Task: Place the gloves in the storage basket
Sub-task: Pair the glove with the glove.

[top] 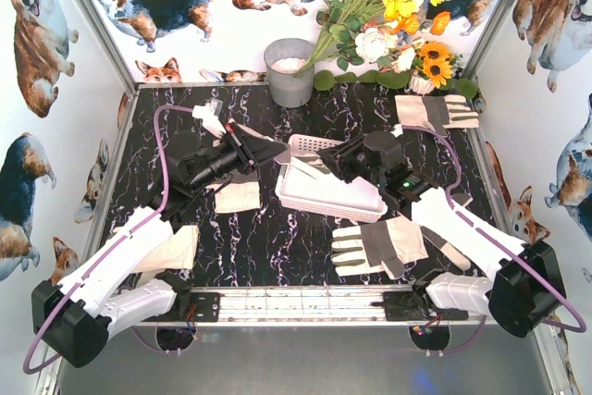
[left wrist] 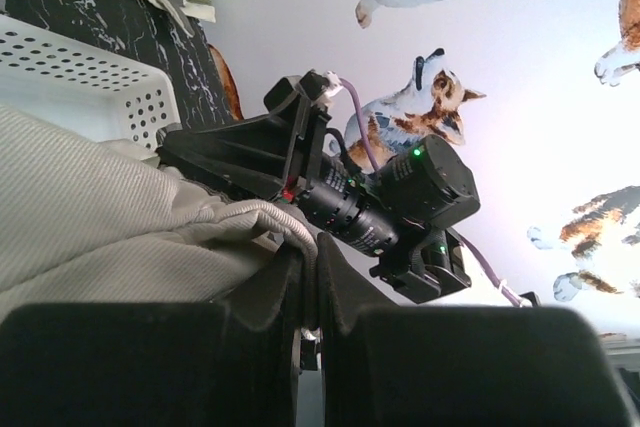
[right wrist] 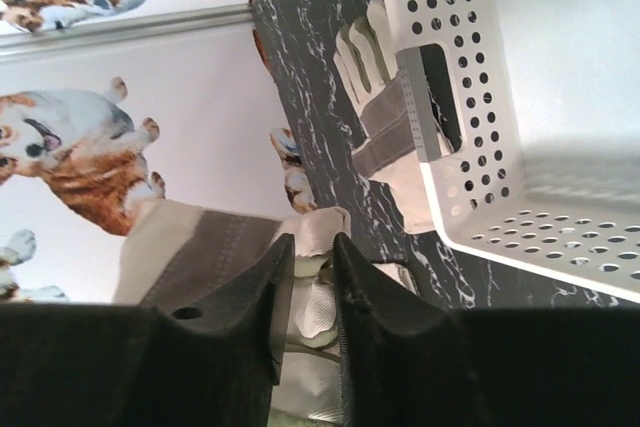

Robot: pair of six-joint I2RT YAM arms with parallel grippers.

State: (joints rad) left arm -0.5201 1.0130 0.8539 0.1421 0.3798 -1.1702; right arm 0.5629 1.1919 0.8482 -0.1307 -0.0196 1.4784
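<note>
The white storage basket (top: 356, 213) stands mid-table; it also shows in the left wrist view (left wrist: 90, 77) and the right wrist view (right wrist: 520, 97). My left gripper (top: 275, 149) (left wrist: 310, 247) and right gripper (top: 326, 162) (right wrist: 312, 243) meet over the basket's far left end. The left is shut, and the right is closing, on one cream glove (top: 324, 187) (left wrist: 100, 217) (right wrist: 200, 247) that hangs down into the basket. Other gloves lie on the table: one left of the basket (top: 239, 196) (right wrist: 385, 117), one in front of it (top: 377, 247), one at back right (top: 437, 113), one under the left arm (top: 174, 249).
A grey metal bucket (top: 289, 71) stands at the back, with a bunch of flowers (top: 388, 16) to its right. Corgi-printed walls close in the left, back and right sides. A metal rail (top: 305, 301) runs along the near edge between the arm bases.
</note>
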